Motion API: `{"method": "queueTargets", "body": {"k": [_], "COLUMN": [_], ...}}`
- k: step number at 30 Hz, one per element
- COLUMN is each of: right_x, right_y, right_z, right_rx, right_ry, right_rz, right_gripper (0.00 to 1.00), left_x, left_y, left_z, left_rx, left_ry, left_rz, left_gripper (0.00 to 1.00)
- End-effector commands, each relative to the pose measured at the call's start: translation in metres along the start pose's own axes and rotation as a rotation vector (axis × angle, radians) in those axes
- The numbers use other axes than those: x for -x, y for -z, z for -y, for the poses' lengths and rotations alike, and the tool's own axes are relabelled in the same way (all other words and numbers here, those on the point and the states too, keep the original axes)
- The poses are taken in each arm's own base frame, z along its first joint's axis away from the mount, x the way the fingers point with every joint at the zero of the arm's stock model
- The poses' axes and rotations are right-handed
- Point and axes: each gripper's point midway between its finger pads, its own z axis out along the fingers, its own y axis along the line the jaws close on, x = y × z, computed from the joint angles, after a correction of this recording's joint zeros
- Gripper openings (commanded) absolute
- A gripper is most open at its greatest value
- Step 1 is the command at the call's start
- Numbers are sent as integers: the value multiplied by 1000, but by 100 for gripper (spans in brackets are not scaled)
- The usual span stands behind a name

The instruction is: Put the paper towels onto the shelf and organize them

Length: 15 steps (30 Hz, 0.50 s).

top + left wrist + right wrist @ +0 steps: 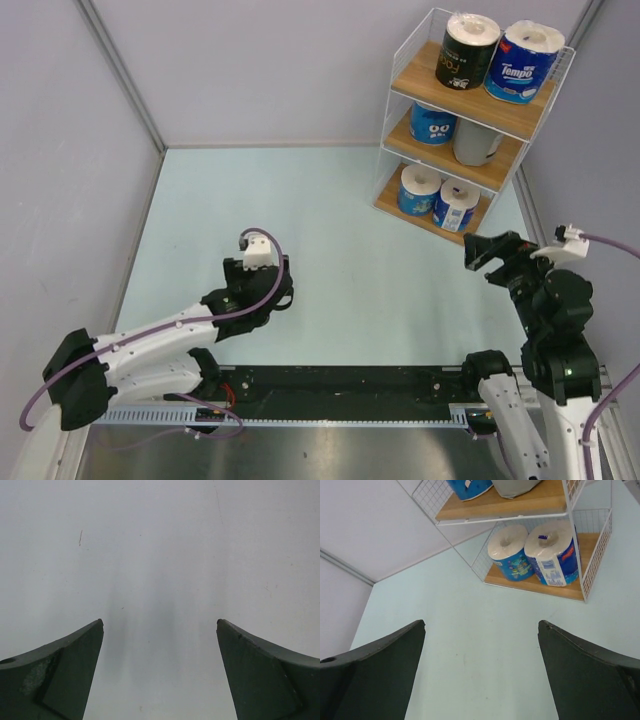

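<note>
Left tool and right tool gape empty; the shelf hides the grey roll in part

A robot test cell in a lab, by the look of it. Plain grey panel walls box in a pale green tabletop, metal seams running up at upper left and upper right. Along the bottom edge a black mounting rail carries the left arm and the right arm, with purple cables looping off them. At upper right the shelf holds the paper towels, the only household things in sight.
</note>
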Motion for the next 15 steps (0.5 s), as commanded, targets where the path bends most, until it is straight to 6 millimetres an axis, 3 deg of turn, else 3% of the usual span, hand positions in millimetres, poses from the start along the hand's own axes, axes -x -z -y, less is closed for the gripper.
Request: {"method": "queueTargets", "body": {"k": [1,7,15], "right_x": [-15,-57,-58], "right_y": [21,30,31], "right_z": [4,17,8], "right_rx": [13,11,60], "right_ry": [-45,-93,-90], "right_rz": [-14,-98,-108], "right_gripper": [100,100,100], "left_x": [10,14,17], "left_y": [7,18,25], "left_z": [-5,-8,-19], "left_rx": [-13,-92,-93], "left_ry": [57,132,167], "left_rz": [37,77,100], "left_gripper": [100,100,100]}}
